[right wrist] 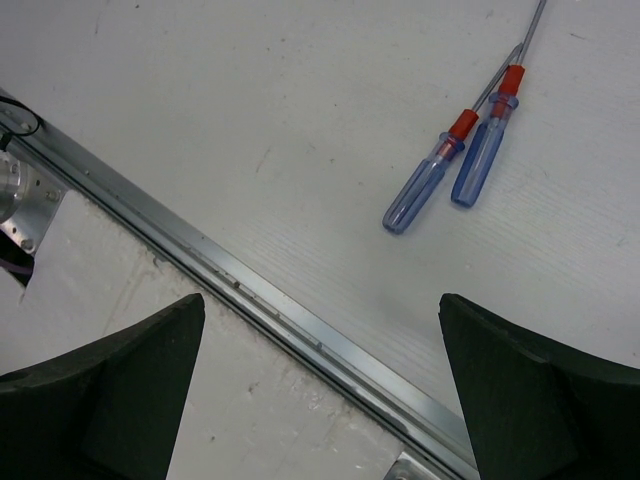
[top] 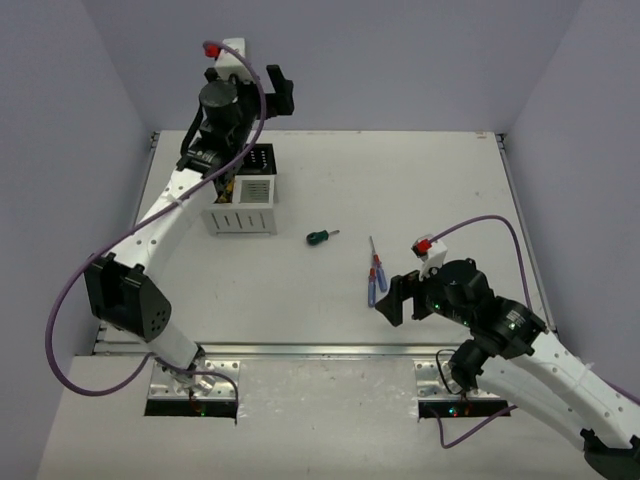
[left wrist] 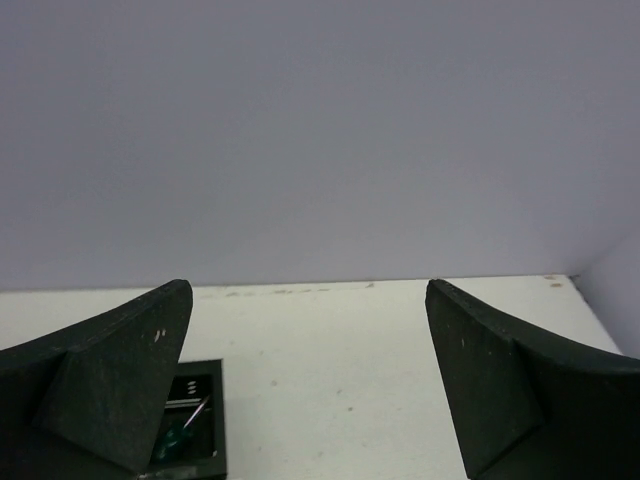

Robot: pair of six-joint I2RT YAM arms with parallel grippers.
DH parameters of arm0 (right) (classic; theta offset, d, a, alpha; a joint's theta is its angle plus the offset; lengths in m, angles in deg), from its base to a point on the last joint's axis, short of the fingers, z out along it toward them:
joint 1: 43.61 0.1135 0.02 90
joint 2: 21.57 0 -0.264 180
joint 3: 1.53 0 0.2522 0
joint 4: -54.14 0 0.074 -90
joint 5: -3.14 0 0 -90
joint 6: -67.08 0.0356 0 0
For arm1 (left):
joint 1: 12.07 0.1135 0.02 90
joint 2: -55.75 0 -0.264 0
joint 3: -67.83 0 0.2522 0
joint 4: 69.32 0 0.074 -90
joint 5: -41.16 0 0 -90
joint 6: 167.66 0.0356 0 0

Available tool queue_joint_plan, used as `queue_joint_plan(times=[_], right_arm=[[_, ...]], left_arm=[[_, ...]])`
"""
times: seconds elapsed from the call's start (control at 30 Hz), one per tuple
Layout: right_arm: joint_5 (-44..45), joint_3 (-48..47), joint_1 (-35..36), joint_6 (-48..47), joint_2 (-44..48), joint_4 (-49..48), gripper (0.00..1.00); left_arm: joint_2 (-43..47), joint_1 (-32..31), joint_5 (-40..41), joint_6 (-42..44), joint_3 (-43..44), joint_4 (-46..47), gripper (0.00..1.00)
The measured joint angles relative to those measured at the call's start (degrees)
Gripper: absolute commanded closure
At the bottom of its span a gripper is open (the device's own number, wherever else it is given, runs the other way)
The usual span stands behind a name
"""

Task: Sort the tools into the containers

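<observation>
We see left gripper, jaws apart, over far-left black bin, right gripper, jaws apart, near two blue screwdrivers

White shells and black joints cover the left arm and right arm; a purple cable runs along each. The left hand and right hand have black wedge-shaped fingers.
</observation>
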State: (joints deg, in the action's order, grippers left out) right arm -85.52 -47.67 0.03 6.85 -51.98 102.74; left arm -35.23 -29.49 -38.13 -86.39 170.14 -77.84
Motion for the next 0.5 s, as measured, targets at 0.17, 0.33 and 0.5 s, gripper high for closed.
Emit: queue_joint_plan(times=[0.17,0.33,0.5], right_arm=[[1.0,-0.1,0.0,0.0,0.8,0.4,0.01],[0.5,-0.5,0.0,0.0,2.1,1.5,0.01],[-0.4,-0.8,0.0,0.0,3.3,2.9,0.01]], left_arm=[[-4.2,-6.0,-2.2,4.3,9.8,-12.8,0.11],[-13.7,-10.3,-3.5,7.7,10.0,-27.6,0.19],[-22.1,-13.1,-7.3,11.2,5.7,-38.1,0.19]])
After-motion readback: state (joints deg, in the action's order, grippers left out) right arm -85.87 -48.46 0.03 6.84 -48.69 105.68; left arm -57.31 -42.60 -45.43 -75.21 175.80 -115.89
